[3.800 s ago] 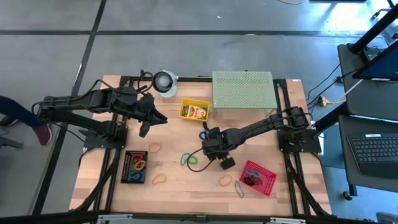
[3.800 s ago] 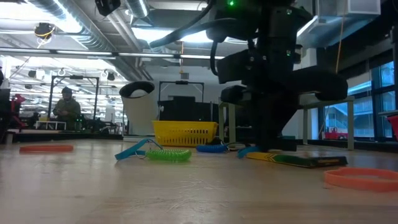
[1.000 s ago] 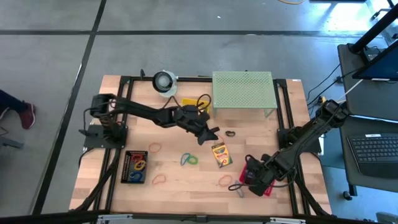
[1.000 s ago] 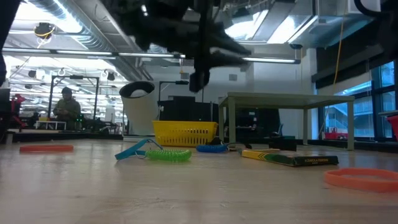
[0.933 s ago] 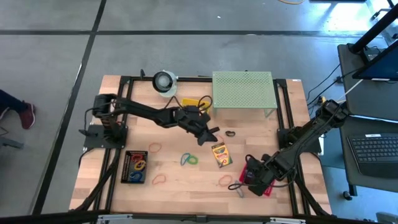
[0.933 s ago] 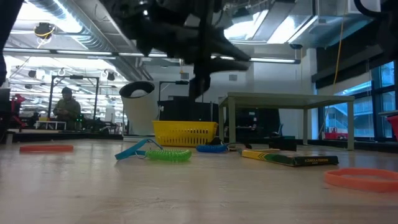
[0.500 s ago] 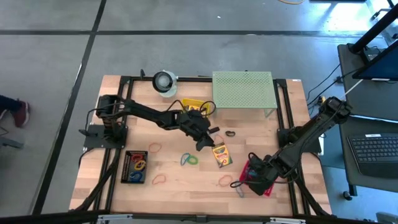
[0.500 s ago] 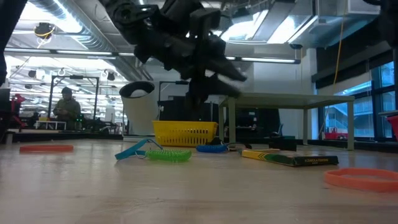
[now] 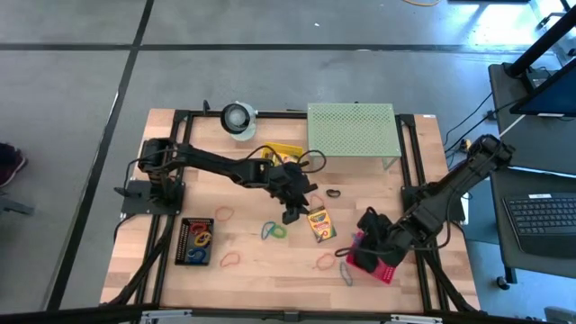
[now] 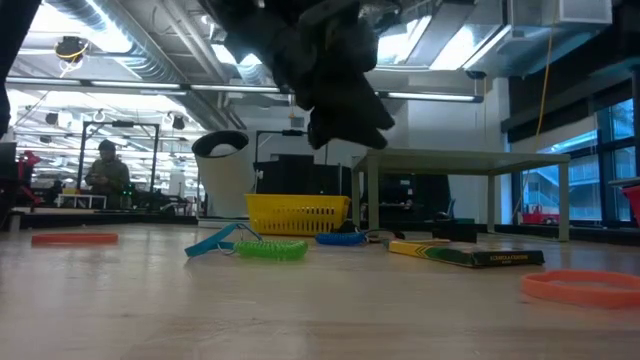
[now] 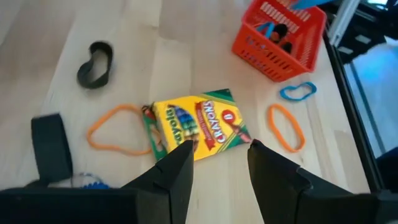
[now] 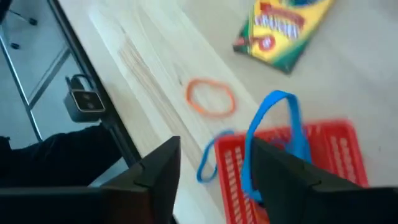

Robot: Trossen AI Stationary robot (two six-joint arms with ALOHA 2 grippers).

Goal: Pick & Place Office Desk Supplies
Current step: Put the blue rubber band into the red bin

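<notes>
The left gripper point(image 11: 219, 158) hangs with its two dark fingers parted and empty, raised just to one side of a flat yellow-and-green crayon box point(image 11: 196, 124) lying on the pale wooden table point(image 9: 261, 265). An orange rubber-band loop point(image 11: 115, 129) curls beside the box, and a black oval loop point(image 11: 95, 64) lies farther beyond it. Off to one side stands a red lattice-walled plastic basket point(image 11: 280, 38).

The right gripper point(image 12: 211, 163) hovers over that basket point(image 12: 283, 168), its fingers spread; a thin blue rubber band point(image 12: 273, 134) arcs up from the basket rim between them, possibly hooked on one finger, though this is unclear. Ahead lies a small orange loop point(image 12: 210, 97).
</notes>
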